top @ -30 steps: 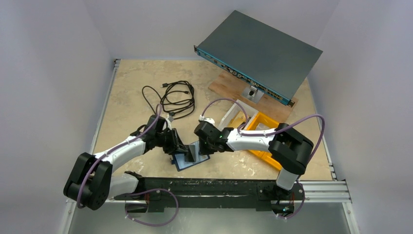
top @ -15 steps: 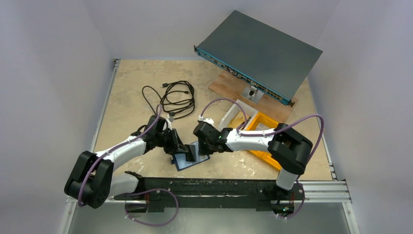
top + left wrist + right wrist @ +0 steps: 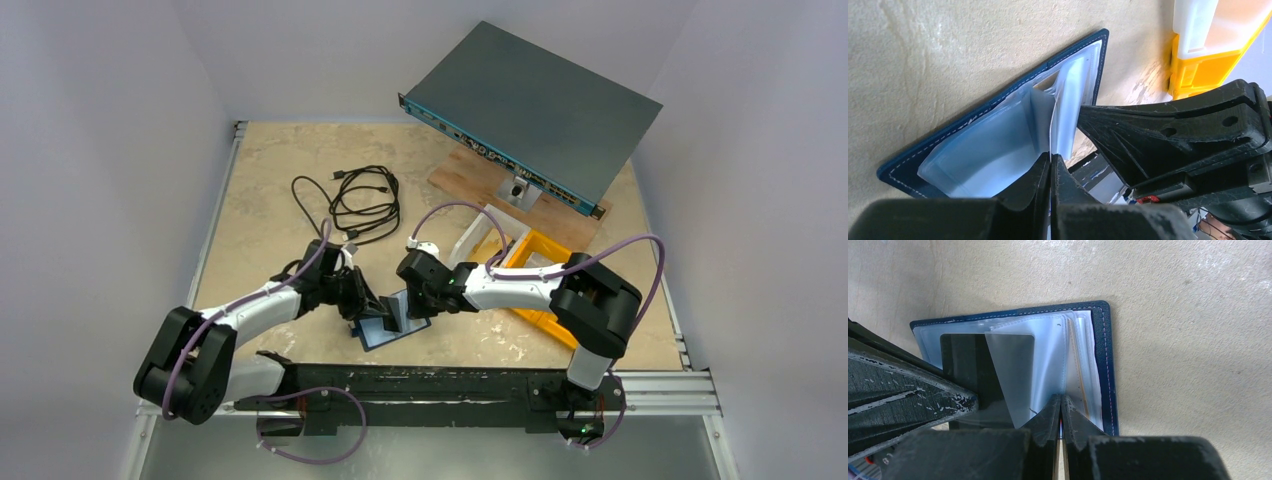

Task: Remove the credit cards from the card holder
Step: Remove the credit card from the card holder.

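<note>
The navy-blue card holder [image 3: 393, 328] lies open on the table between both grippers. Its light blue inside holds clear plastic sleeves. My left gripper [image 3: 372, 306] is shut on the edge of a clear sleeve [image 3: 1040, 117], which stands up from the holder [image 3: 993, 135]; the fingertips [image 3: 1050, 159] are pressed together. My right gripper [image 3: 418, 304] is shut on the sleeves of the other half [image 3: 1061, 400]. In the right wrist view the holder [image 3: 1104, 355] shows a dark card [image 3: 965, 365] inside a sleeve and a tan card edge [image 3: 1081, 385] beside my fingers.
Yellow bins [image 3: 545, 285] and a white bin [image 3: 478, 243] stand right of the holder. A coiled black cable [image 3: 358, 200] lies behind the left arm. A grey network switch [image 3: 530, 95] rests tilted on a wooden board at the back right. A metal rail [image 3: 660, 385] runs along the front edge.
Almost nothing. The left arm has shifted very slightly; the left gripper has just closed, the right one stays shut on the sleeves and the card holder stays in place.
</note>
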Action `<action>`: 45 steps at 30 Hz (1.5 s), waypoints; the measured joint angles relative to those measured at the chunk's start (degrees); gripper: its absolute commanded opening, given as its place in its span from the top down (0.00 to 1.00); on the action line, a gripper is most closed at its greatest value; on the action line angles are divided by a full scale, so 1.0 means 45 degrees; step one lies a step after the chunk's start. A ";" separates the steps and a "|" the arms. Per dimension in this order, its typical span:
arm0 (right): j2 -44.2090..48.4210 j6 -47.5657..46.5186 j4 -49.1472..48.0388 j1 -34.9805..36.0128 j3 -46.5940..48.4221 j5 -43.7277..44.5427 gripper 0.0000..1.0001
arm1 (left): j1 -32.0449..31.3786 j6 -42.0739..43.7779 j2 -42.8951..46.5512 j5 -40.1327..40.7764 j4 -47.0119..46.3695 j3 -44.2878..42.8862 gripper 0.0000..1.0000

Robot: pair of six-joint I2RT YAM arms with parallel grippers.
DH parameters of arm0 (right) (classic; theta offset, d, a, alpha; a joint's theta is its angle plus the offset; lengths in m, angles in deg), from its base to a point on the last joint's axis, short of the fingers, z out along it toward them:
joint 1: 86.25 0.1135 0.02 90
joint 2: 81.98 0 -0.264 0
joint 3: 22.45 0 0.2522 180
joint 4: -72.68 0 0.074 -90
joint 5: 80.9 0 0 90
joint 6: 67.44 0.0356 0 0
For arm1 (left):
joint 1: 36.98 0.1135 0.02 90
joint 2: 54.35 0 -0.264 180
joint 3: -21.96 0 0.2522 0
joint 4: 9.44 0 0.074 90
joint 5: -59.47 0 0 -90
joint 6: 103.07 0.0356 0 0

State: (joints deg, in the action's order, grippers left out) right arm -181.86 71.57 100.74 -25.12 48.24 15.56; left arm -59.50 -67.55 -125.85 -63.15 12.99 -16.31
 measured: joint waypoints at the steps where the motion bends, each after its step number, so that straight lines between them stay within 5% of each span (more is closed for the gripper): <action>1: 0.0000 0.0000 0.0000 0.0000 0.0000 0.0000 1.00 | 0.0000 0.0019 0.0010 0.0024 0.0107 -0.0019 1.00; 15: 0.0073 0.0340 -0.0316 0.0000 -0.0228 -0.0024 0.98 | 0.0005 0.1812 0.2676 0.2487 0.5202 -0.1773 1.00; 19: 0.0199 0.0369 -0.0107 0.0005 -0.0223 0.0034 0.80 | 0.0005 0.2074 0.3249 0.2827 0.6023 -0.2040 1.00; 25: 0.1020 0.0330 0.1088 0.0024 -0.0151 0.0544 0.37 | 0.0005 0.2365 0.4129 0.2798 0.6275 -0.2642 1.00; 29: 0.2395 0.0325 0.1379 0.0019 -0.0078 0.1035 0.22 | 0.0005 0.2477 0.4318 0.2521 0.6222 -0.3099 1.00; 37: 0.5489 0.0350 -0.0597 -0.0923 -0.1064 0.0651 0.14 | 0.0024 0.2686 0.4080 0.0865 0.5265 -0.4012 1.00; 45: 0.7247 0.0539 -0.3206 -0.2433 -0.2735 -0.0874 0.22 | 0.0228 0.2089 0.3376 -0.1501 0.2987 -0.4255 1.00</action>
State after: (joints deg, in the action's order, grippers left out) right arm -149.25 74.00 86.32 -36.07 35.93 11.62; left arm -58.48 -58.15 -110.66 -69.90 26.43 -35.46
